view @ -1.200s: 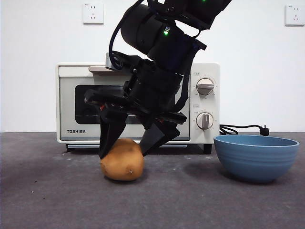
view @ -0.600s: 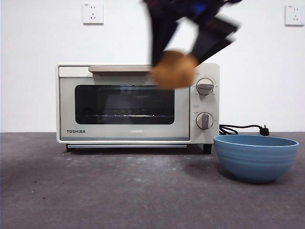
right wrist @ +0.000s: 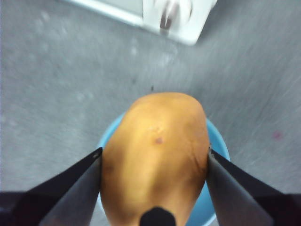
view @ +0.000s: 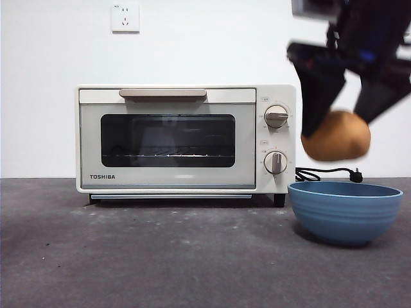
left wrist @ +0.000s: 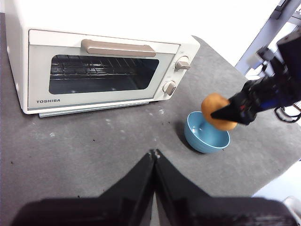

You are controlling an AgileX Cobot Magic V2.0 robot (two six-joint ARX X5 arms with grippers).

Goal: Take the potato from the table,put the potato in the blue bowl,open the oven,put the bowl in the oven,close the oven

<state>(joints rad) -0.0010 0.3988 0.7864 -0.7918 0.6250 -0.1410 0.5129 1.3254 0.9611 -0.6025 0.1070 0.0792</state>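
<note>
My right gripper (view: 338, 131) is shut on the golden-brown potato (view: 336, 135) and holds it in the air just above the blue bowl (view: 345, 210). In the right wrist view the potato (right wrist: 155, 153) fills the space between the jaws, with the bowl's rim (right wrist: 219, 146) showing beneath it. The left wrist view shows the potato (left wrist: 217, 110) over the bowl (left wrist: 206, 137) from a distance. The cream Toshiba oven (view: 186, 138) stands behind with its door shut. High over the table (view: 160, 256), away from everything, my left gripper (left wrist: 154, 153) is shut on nothing.
A black power cord and plug (view: 327, 173) lie behind the bowl at the oven's right. A white wall with sockets (view: 125, 17) backs the table. The table's edge and a metal frame (left wrist: 270, 33) show to the far right in the left wrist view.
The right gripper lifted the potato off the table in front of the oven, carried it up and to the right, and now holds it lower, just over the bowl.
</note>
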